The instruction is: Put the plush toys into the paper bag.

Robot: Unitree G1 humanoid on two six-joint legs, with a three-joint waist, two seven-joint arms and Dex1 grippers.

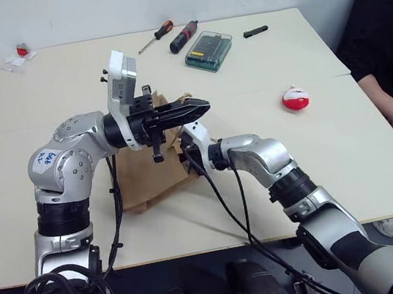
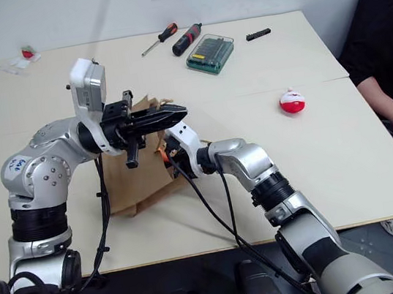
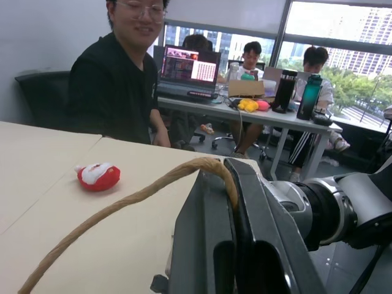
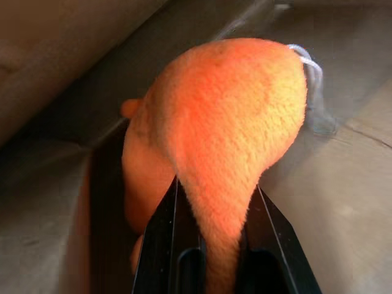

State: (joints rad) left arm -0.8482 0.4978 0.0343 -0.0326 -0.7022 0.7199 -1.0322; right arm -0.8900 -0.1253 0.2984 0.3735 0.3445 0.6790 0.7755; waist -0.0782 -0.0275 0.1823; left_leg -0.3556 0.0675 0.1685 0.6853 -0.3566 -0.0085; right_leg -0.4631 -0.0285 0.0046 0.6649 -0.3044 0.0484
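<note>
The orange plush toy (image 4: 214,141) is clamped between the fingers of the right gripper (image 4: 218,202), which is pushed in at the mouth of the paper bag (image 1: 149,176); brown paper walls are seen just ahead of and around the toy. Directly above the right gripper, the left gripper (image 1: 194,108) is closed on a cord handle (image 3: 122,205), by which the mouth is held up. The red-and-white plush toy (image 1: 295,98) is left lying on the table (image 1: 358,137), well apart from both grippers, on the right gripper's outer side. A premature release is judged the main risk: the toy could catch on the bag's rim and roll out. The thin cord could slip from the closed fingers, letting the mouth collapse onto the toy. The bag could be dragged or creased if the right gripper is withdrawn carelessly.
</note>
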